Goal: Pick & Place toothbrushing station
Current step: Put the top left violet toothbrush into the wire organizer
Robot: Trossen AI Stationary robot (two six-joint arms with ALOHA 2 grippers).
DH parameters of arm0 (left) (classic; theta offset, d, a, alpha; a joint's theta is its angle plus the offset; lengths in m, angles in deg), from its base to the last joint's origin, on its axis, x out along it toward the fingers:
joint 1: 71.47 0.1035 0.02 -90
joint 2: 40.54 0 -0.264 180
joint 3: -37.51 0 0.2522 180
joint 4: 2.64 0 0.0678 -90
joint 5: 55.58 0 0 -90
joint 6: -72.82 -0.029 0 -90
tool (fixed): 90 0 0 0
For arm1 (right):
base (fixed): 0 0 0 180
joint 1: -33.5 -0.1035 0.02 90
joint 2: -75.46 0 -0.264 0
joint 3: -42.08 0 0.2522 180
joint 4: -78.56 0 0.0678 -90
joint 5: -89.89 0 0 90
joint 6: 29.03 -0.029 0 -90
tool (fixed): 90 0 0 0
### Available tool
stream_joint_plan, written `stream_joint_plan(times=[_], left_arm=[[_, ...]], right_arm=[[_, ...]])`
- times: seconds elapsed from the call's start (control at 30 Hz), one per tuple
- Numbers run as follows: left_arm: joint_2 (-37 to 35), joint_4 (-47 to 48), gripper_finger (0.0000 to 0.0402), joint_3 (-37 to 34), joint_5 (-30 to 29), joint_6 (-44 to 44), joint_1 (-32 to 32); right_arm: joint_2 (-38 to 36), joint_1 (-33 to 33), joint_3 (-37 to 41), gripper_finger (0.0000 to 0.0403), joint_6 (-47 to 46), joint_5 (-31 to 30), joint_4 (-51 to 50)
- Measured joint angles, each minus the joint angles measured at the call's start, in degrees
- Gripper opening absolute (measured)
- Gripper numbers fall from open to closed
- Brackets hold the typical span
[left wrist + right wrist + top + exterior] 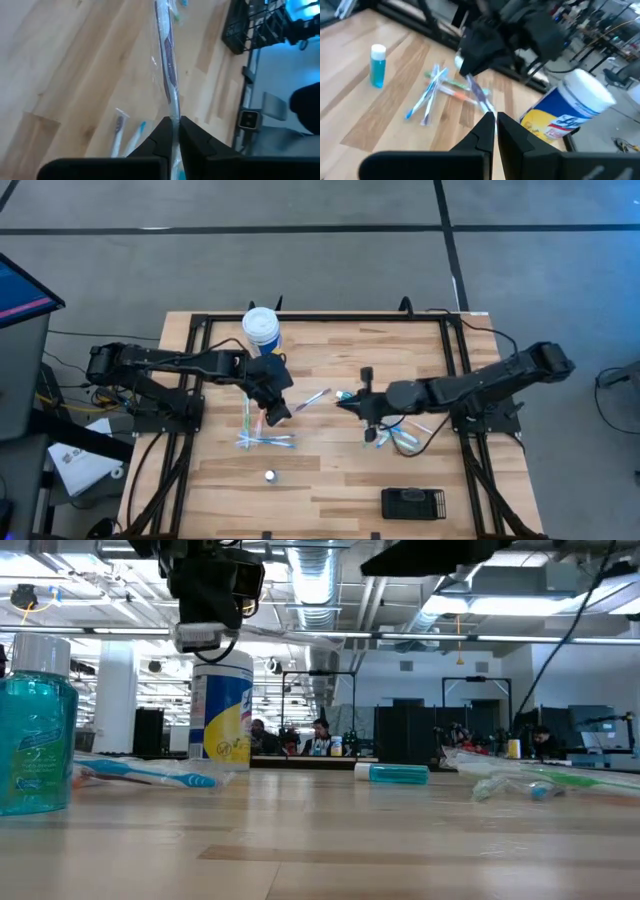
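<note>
Both end effectors are meeting near the middle of the tabletop [330, 360]: the left end effector [278, 412] is pinching one end of a wrapped toothbrush [312, 400], narrow-jawed, and the right end effector is shut near its far end, not holding it. The toothbrushing station [412, 503], the black ribbed holder, is sitting untouched near the front right corner, well apart from both arms, likely waiting to receive a brush. The white-lidded tub [262, 328] by the back edge is carrying blue-and-yellow lettering too blurred to read.
</note>
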Motion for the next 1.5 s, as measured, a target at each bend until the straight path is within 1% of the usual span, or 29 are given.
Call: stream_joint_plan(times=[0.13, 0.23, 0.43, 0.67, 0.87, 1.07, 1.2, 1.5], left_arm=[[0.0, -0.36, 0.0014, 0.0, 0.63, 1.28, 0.0], [0.0, -0.62, 0.0014, 0.0, 1.17, 1.44, 0.0], [0.0, -1.13, 0.0013, 0.0, 2.56, 1.85, 0.0], [0.0, -1.4, 0.0014, 0.0, 2.84, 2.31, 0.0], [0.01, -1.53, 0.0014, 0.0, 2.95, 2.46, -0.01], [0.02, -1.54, 0.0014, 0.0, 3.32, 2.67, -0.02], [0.02, -1.58, 0.0015, 0.0, 4.05, 2.68, -0.02], [0.01, -1.74, 0.0014, -0.02, 4.05, 2.7, -0.02]], right_arm=[[4.18, 0.02, -4.64, 0.0012, -0.09, -0.21, -2.96], [7.44, -0.14, -7.91, 0.0017, -0.05, -2.28, -6.31], [13.58, -1.28, -14.57, 0.0053, 2.07, -7.66, -13.64], [19.46, -3.83, -22.5, 0.0093, 6.47, -9.59, -17.36], [23.87, -5.59, -28.35, 0.0114, 9.65, -13.98, -21.68], [27.72, -5.97, -31.88, 0.0128, 13.73, -16.89, -22.17], [29.78, -5.97, -33.54, 0.0136, 14.42, -18.02, -23.59], [30.14, -5.86, -34.25, 0.0142, 16.36, -18.05, -22.43]])
